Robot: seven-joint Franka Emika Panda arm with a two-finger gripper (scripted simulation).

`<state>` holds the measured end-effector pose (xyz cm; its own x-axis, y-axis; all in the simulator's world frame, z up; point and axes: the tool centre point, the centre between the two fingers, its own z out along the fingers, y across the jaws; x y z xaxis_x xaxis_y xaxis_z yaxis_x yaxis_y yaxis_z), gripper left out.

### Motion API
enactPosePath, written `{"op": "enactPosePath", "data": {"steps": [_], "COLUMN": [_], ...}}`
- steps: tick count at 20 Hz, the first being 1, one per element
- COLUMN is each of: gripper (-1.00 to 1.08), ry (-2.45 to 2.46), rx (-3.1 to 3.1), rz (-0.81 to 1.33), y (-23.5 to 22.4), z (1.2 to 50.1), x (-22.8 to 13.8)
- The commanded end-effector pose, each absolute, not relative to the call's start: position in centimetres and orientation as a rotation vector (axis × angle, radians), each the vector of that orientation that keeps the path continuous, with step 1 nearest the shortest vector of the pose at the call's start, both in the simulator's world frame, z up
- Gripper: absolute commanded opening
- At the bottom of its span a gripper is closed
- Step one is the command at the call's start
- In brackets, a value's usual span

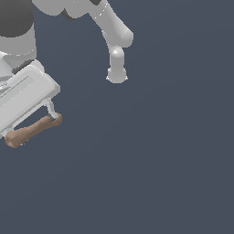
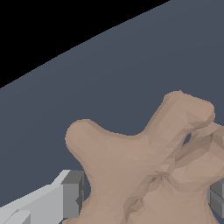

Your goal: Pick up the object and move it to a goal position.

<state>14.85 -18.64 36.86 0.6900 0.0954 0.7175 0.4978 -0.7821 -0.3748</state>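
Ext. view: my gripper (image 1: 32, 130) sits at the far edge of the exterior view's left, white body tilted, w/ the object (image 1: 33, 131) directly under it. The object reads here as a tan-brown rod, slanted, one end lower toward the frame edge, the other end higher beside my one visible finger (image 1: 52, 111). That finger touches the object's upper end; the second finger is hidden behind the object/body, can't place it. Floor (image 1: 151, 173) is plain dark blue-grey; no shadow or contact line under the object, so can't tell if it rests on the floor or is clear of it. Wrist view: the object (image 2: 148, 166) fills the lower part of the frame, lobed arms spreading from a creased centre, wood-like tone. One grey pad (image 2: 72, 194) on a white finger is just beside one flank of the object, second grey pad (image 2: 217, 197) at the opposite flank, both appear in contact. Jaws: clamped on the object, it sits between the pads. Behind the object: floor (image 2: 109, 78), then black void beyond its edge.
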Motion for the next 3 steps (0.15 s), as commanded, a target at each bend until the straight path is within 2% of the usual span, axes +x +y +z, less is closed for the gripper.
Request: {"op": "enactPosePath", "data": {"steps": [1, 3], "gripper": [-1.0, -1.0], "ry": [-0.454, -0.453], "rx": [-2.341, -2.342], "rz": [-0.951, -0.95], "y": [-18.55, -18.5], "z": [36.86, 36.84], "x": [14.86, 14.85]}}
